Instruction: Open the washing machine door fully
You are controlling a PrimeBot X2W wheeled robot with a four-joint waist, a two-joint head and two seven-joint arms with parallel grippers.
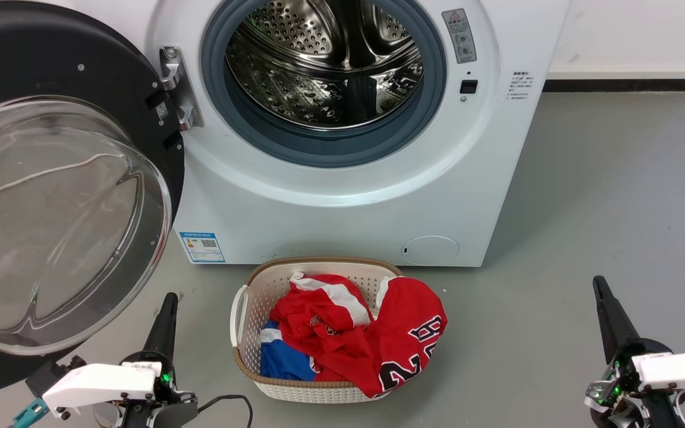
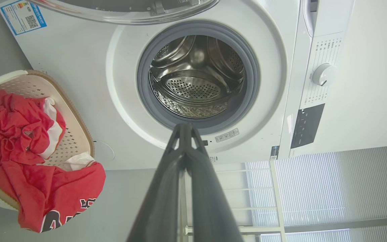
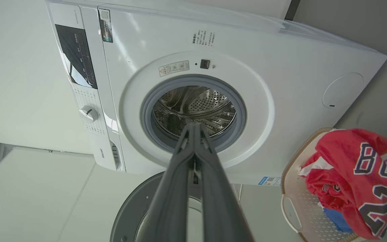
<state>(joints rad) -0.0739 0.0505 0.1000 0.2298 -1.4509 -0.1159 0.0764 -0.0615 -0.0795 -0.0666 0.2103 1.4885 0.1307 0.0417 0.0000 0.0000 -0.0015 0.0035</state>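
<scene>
Left of the drum mouth point(image 1: 324, 65), the washing machine door point(image 1: 51, 208) hangs swung wide on its hinge point(image 1: 177, 89), leaving the washing machine point(image 1: 330, 202) unobstructed; the opening looks finished. Both the left gripper point(image 1: 169, 300) and right gripper point(image 1: 598, 284) hover low and apart from it, each pair of 2 fingers pressed together, empty. A laundry basket point(image 1: 240, 315) sits just before the machine, probably ready for loading.

Left gripper point(image 2: 187, 129) fingers pinched together, nothing between them, tips overlapping grey gasket point(image 2: 252, 77). Washing machine point(image 2: 79, 84) mouth open, shiny steel drum point(image 2: 197, 84) showing. Washing machine door point(image 2: 126, 13) glass pokes in at top edge. Basket point(image 2: 79, 134) far left, red jersey point(image 2: 55, 191) spilling over rim.
</scene>
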